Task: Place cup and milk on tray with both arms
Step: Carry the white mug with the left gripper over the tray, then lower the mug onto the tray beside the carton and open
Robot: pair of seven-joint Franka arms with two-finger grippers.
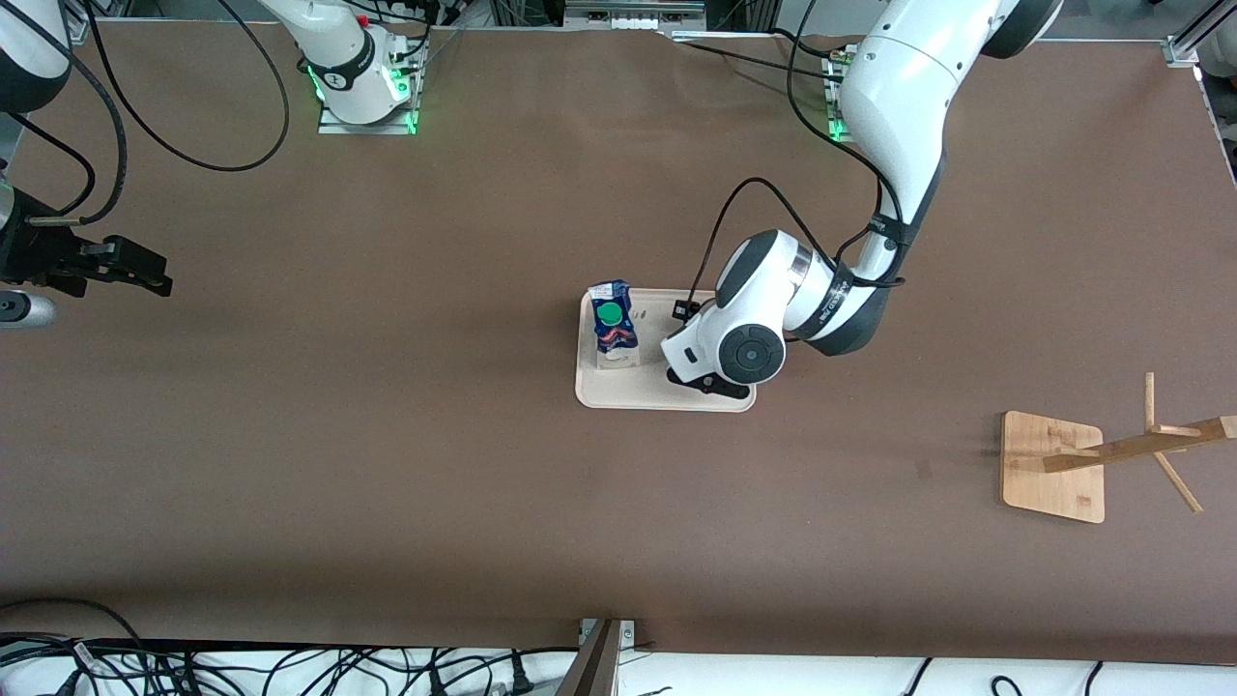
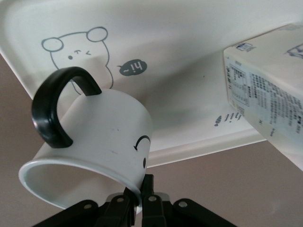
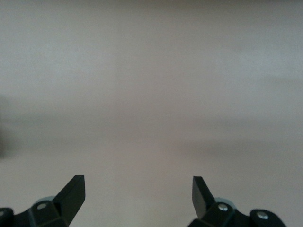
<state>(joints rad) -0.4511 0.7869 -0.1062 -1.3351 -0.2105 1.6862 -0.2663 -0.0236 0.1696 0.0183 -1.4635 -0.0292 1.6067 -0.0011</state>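
Note:
The cream tray [image 1: 638,391] lies mid-table. The blue and white milk carton [image 1: 613,324] with a green cap stands on it at the end toward the right arm. My left gripper [image 1: 710,385] is over the tray's other end, and its wrist hides the cup in the front view. In the left wrist view the gripper [image 2: 140,194] is shut on the rim of the white smiley cup [image 2: 109,137]. The cup is tilted over the tray [image 2: 180,56] near its rim, beside the milk [image 2: 270,109]. My right gripper [image 1: 145,275] waits open and empty at the right arm's end of the table, as its wrist view [image 3: 138,189] shows.
A wooden stand with a square base [image 1: 1053,464] and angled pegs stands toward the left arm's end of the table, nearer to the front camera than the tray. Cables lie along the table's front edge.

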